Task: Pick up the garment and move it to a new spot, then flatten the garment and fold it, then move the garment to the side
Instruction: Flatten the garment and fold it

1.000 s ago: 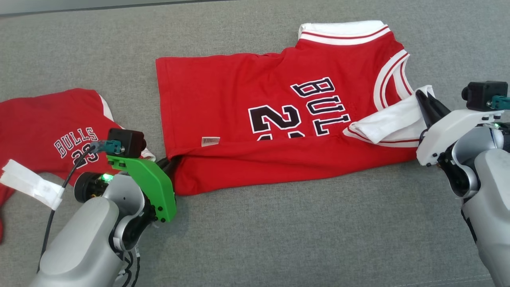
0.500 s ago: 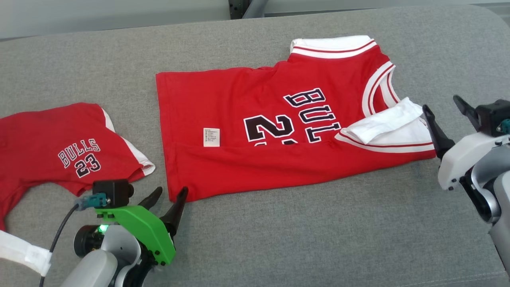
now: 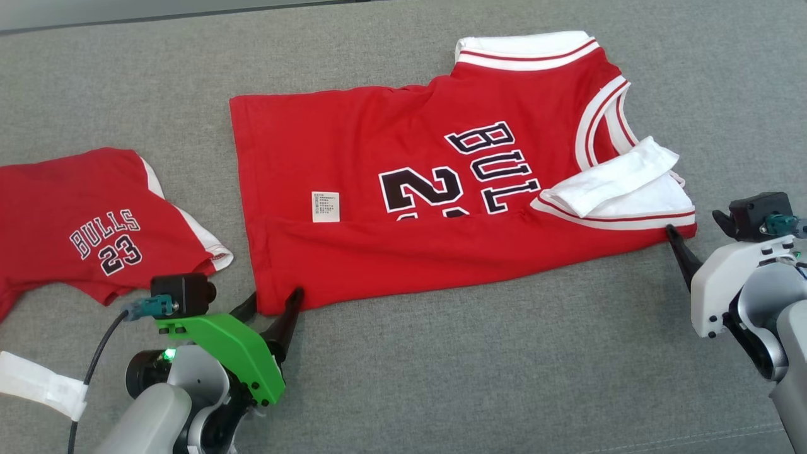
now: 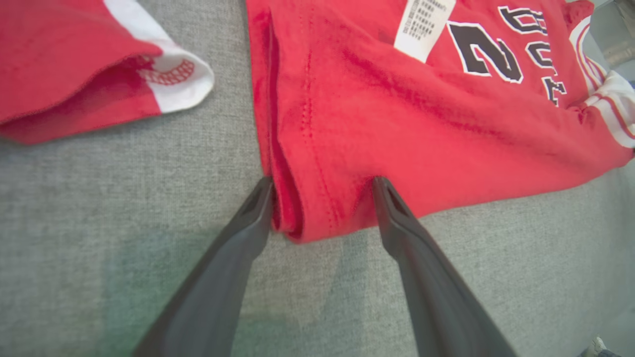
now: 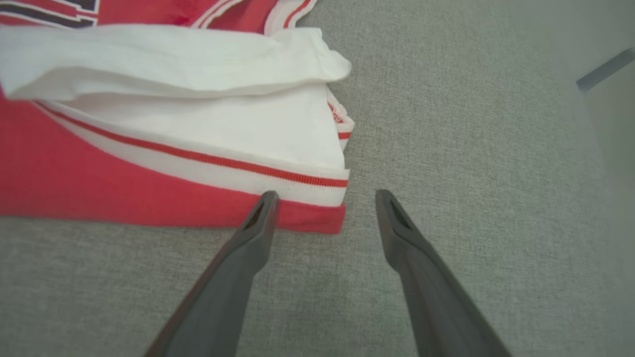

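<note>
Across the middle of the grey surface [image 3: 473, 366], the red jersey [image 3: 410, 189] lies folded lengthwise. Left claw [image 3: 274, 296] is spread wide open straddling its near-left corner, right claw [image 3: 693, 224] is wide open too at the near-right corner, neither gripping anything. Matching red shorts [image 3: 63, 208] sit further left.

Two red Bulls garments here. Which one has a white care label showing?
The big jersey at centre, label near its folded edge; the small garment at left shows none.
</note>
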Available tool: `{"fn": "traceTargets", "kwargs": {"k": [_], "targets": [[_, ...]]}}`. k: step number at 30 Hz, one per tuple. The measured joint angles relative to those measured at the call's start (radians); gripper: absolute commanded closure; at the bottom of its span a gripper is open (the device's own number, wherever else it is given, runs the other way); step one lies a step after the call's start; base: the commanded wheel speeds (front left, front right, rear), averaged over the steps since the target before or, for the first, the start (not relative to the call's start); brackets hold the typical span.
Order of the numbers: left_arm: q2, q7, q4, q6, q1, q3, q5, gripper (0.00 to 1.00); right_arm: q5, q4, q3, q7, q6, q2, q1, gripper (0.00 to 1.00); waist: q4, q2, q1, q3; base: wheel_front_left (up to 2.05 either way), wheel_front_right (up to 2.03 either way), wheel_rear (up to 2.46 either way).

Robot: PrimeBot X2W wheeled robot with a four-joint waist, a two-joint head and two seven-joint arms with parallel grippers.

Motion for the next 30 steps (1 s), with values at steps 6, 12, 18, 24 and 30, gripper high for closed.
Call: {"fn": "traceTargets", "kwargs": {"k": [6, 12, 18, 24, 30], "targets": [[-0.012, 0.016, 0.042, -0.035, -0.042, -0.008, -0.015, 0.0, 0.014, 0.062, 0.012, 0.026, 0.0, 0.011, -0.044, 0.0, 0.006, 0.0, 0.0, 0.024, 0.0, 0.0, 0.0], [-0.023, 0.043, 0.094, -0.07, -0.082, -0.03, -0.017, 1.0, 0.074, 0.141, 0.029, 0.046, -0.001, 0.026, -0.087, 0.2, 0.014, 0.0, 0.0, 0.032, 0.0, 0.0, 0.0], [-0.029, 0.05, 0.119, -0.121, -0.093, -0.034, -0.04, 1.0, 0.22, 0.179, 0.066, 0.089, 0.0, 0.035, -0.119, 1.0, 0.015, 0.0, 0.0, 0.025, 0.0, 0.0, 0.0], [0.042, 0.068, 0.036, -0.139, -0.04, -0.027, -0.057, 1.0, 0.367, 0.077, 0.132, 0.194, 0.0, -0.083, -0.092, 1.0, 0.007, 0.0, 0.0001, -0.004, 0.0, 0.0, 0.0], [0.126, 0.086, -0.156, -0.105, 0.073, 0.003, -0.082, 1.0, 0.469, -0.089, 0.104, 0.302, 0.001, -0.214, -0.001, 1.0, -0.008, 0.0, 0.0, -0.031, 0.0, 0.0, 0.0]]}}
